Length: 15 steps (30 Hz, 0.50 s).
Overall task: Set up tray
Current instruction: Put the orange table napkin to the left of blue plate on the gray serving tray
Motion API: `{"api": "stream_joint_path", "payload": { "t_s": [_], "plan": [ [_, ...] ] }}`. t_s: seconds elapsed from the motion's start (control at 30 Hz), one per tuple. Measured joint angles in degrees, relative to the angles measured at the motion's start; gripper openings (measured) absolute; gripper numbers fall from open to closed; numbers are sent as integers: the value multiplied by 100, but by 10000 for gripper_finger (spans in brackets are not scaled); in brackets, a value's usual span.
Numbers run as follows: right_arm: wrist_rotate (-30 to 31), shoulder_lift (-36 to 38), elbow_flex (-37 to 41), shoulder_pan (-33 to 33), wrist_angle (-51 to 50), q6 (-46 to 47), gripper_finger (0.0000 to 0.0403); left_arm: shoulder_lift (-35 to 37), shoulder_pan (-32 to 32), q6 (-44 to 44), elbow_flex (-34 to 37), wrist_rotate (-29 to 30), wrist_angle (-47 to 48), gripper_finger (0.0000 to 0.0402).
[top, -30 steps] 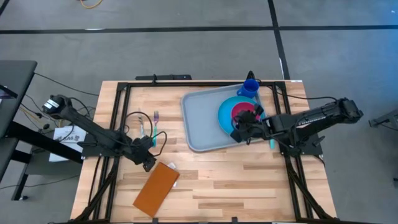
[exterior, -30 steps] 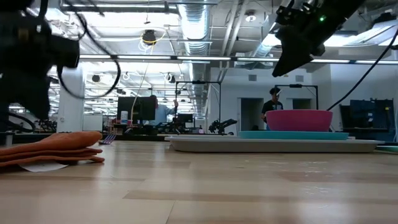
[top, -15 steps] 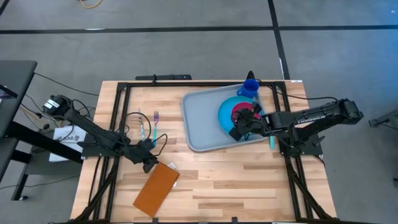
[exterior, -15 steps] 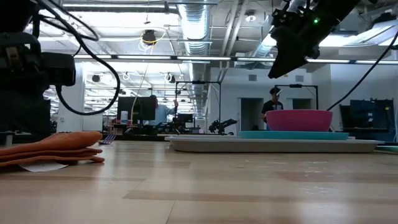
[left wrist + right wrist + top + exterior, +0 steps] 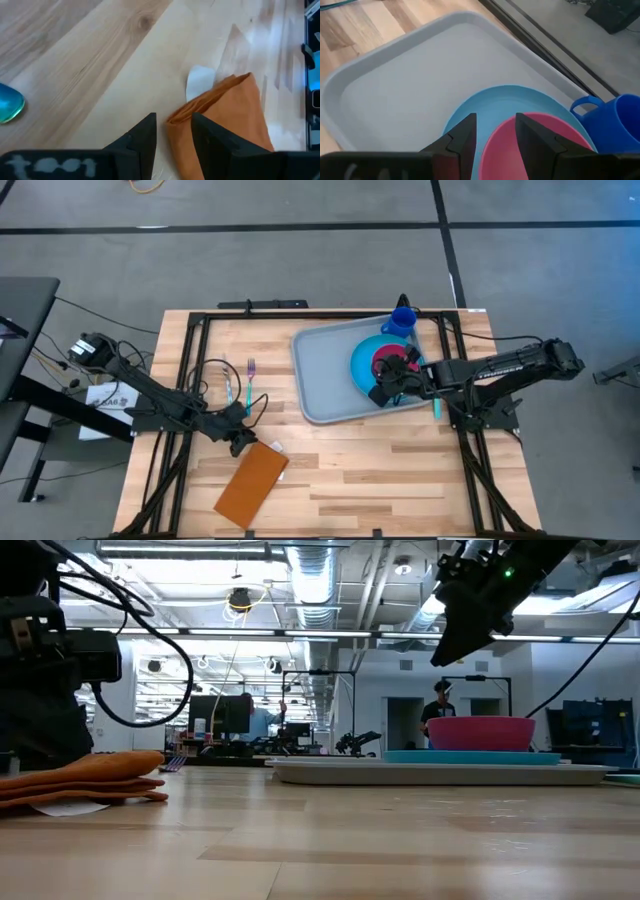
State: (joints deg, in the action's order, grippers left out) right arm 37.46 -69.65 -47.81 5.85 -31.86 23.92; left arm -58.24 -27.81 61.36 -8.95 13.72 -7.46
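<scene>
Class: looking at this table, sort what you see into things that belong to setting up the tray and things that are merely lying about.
Part of the job: tray, blue plate, pink bowl, blue mug, orange napkin, fork, left hand, right hand.

Lying about: white scrap by the napkin, loose cables.

From overhead, my right hand (image 5: 390,386) covers part of the pink bowl (image 5: 390,360) and blue plate (image 5: 362,360) at right of centre. The blue mug (image 5: 625,117) is cut off at the right edge of the right wrist view. In the left wrist view, a teal object (image 5: 10,102) is cut at the left edge; I can't identify it. A white scrap (image 5: 200,82) lies partly under the orange napkin (image 5: 230,120).
</scene>
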Motion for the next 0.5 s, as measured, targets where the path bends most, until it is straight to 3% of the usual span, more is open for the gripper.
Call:
{"api": "stream_joint_path", "payload": {
  "t_s": [0.2,0.5],
  "plan": [
    [-11,2,1,8,76,1,127,-226,0,25,0,-16,-57,109],
    [-11,1,1,10,76,2,127,-1301,0,-150,0,-653,-1484,109]
  ]
}}
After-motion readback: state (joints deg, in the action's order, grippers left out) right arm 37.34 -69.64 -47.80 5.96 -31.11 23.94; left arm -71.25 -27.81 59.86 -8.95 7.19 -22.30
